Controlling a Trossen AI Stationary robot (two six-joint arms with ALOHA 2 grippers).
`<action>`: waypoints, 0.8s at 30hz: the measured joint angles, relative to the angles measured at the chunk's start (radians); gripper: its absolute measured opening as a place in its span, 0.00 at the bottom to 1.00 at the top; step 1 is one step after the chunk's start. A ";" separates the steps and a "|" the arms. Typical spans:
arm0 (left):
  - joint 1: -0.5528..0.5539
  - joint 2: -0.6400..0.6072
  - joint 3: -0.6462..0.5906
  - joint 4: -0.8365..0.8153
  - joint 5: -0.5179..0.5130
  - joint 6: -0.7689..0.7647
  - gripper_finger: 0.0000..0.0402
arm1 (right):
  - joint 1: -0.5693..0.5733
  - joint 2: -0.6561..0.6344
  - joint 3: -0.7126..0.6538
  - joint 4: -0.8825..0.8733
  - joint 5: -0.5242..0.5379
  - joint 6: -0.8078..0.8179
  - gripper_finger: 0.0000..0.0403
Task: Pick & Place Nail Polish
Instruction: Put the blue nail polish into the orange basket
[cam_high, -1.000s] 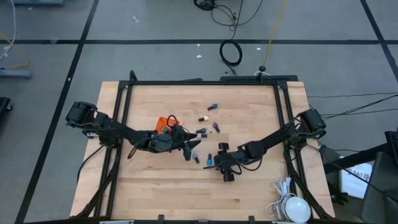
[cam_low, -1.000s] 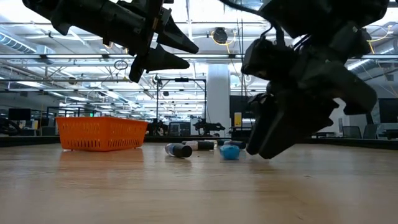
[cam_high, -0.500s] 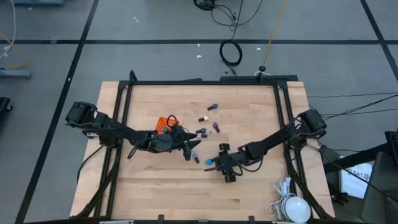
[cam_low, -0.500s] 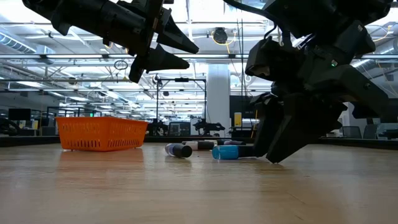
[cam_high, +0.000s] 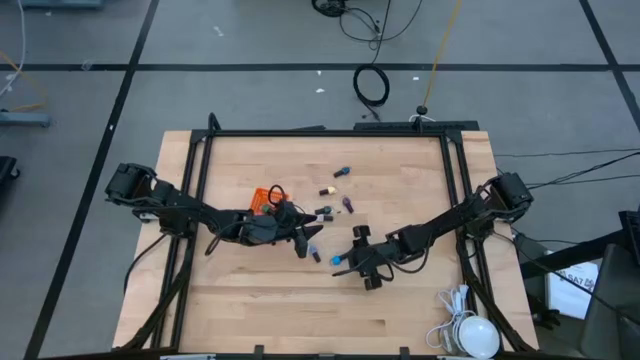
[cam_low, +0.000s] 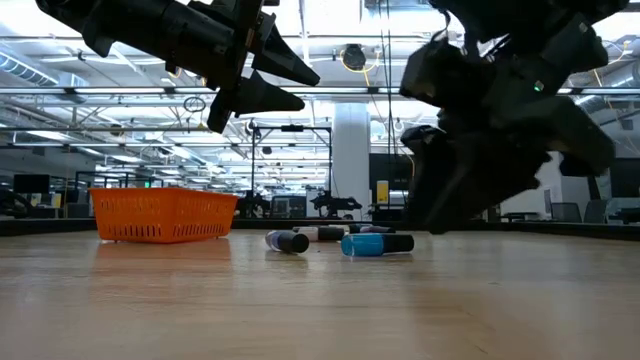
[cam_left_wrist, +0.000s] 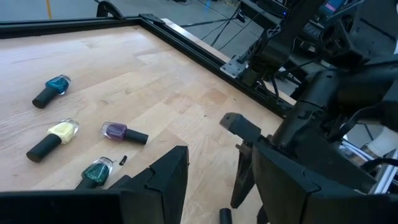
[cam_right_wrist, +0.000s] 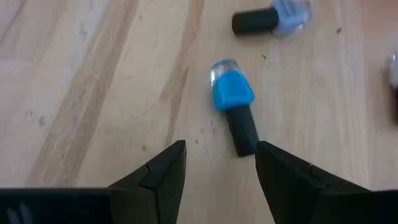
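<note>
Several nail polish bottles lie on their sides on the wooden table. A bright blue one (cam_right_wrist: 232, 94) with a dark cap (cam_right_wrist: 242, 134) lies just ahead of my right gripper (cam_right_wrist: 221, 171), which hangs open above the table with nothing between its fingers; the same blue bottle (cam_low: 375, 244) lies below the fingers in the low view. My left gripper (cam_high: 305, 242) stands open and raised near the table's middle, right of the orange basket (cam_high: 265, 198). Teal (cam_left_wrist: 53, 90), yellow (cam_left_wrist: 53, 137), purple (cam_left_wrist: 121, 132) and green (cam_left_wrist: 93, 174) bottles lie beyond it.
A pale blue bottle (cam_right_wrist: 273, 18) lies beyond the bright blue one. The orange mesh basket (cam_low: 165, 215) stands on the table's left half. A black frame (cam_high: 320, 132) runs round the table. White cable and a round white object (cam_high: 470, 335) sit at the near right corner.
My right gripper has risen off the table and rolled a little, staying open. The bright blue bottle, seen end-on beside the fingertips a second ago, has turned about on the table and now lies lengthwise across the low view, clear of the fingers.
</note>
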 joint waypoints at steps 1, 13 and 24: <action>0.000 0.000 0.000 0.000 0.000 0.000 0.44 | -0.008 0.012 0.001 0.030 -0.002 -0.013 0.45; 0.000 0.000 0.000 -0.009 0.000 -0.002 0.44 | -0.078 0.103 0.003 0.106 -0.111 -0.081 0.45; 0.000 0.000 0.000 -0.017 0.000 0.001 0.44 | -0.078 0.113 0.003 0.085 -0.109 -0.065 0.16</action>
